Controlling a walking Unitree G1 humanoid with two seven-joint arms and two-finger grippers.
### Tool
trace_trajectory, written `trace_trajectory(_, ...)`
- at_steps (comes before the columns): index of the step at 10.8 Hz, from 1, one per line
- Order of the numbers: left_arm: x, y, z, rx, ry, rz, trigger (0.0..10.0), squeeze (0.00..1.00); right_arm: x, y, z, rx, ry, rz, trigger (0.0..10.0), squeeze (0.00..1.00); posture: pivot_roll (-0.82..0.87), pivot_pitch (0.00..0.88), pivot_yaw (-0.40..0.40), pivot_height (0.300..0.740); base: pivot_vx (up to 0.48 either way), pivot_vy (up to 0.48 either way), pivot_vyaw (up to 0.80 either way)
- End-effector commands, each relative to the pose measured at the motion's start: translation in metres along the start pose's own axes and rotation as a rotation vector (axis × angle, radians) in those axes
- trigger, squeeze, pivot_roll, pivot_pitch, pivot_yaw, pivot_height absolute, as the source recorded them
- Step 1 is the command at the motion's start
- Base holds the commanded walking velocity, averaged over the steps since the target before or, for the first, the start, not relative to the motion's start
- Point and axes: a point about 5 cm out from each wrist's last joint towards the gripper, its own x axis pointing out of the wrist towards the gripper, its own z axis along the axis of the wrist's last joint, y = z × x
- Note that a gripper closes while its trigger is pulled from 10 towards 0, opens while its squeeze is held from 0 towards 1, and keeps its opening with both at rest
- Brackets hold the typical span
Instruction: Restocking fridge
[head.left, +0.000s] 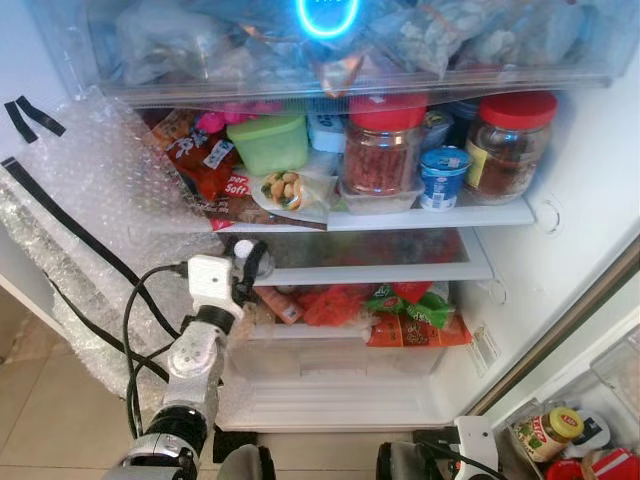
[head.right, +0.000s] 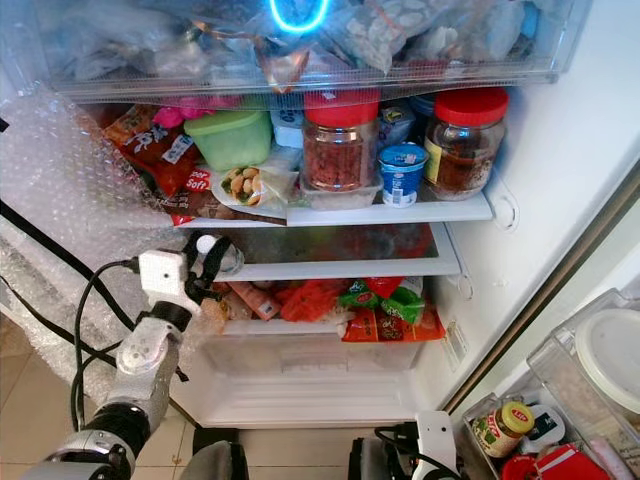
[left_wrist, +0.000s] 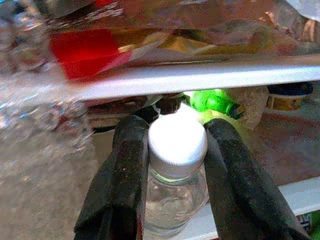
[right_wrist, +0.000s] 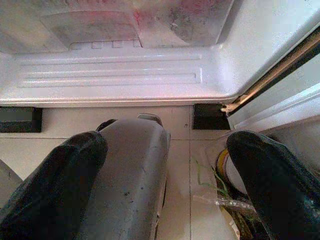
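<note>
Left gripper (left_wrist: 175, 165) clamps a clear bottle (left_wrist: 176, 200) below its white cap, long axis pointing into the middle shelf (head.left: 400, 272); right gripper (right_wrist: 165, 185) hangs open, empty.

Only one word clear enough to read: "Soft", in white letters on a red packet (head.left: 228, 186) lying at the left of the upper shelf (head.left: 480, 215), next to the green tub (head.left: 268, 143).

More white writing higher up on the same packet, too small to read.

Blue and white print on the little blue cup (head.left: 443, 178), too blurry to read.

A red oval sign on the label of the small jar (head.left: 552, 430) in the door, letters too small to make out.

Print on the orange packets (head.left: 415, 331) lower down, also too small to read.
</note>
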Motion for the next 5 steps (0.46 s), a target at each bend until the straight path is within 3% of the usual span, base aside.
trace_trajectory(1, 0.003, 0.002, -0.001, 0.028, 0.026, 0.001, 10.0, 0.0, -0.006, 0.006, -0.028, 0.026, 0.098, 0.011, 10.0, 0.0, -0.06, 0.076, 0.051, 0.626, 0.0, 0.0, 0.0)
trace_trajectory(5, 0.015, -0.014, 0.006, 0.157, -0.006, -0.104, 10.0, 0.0, -0.006, 0.006, -0.028, 0.032, 0.09, 0.009, 10.0, 0.0, -0.07, 0.084, 0.054, 0.626, 0.0, 0.0, 0.0)
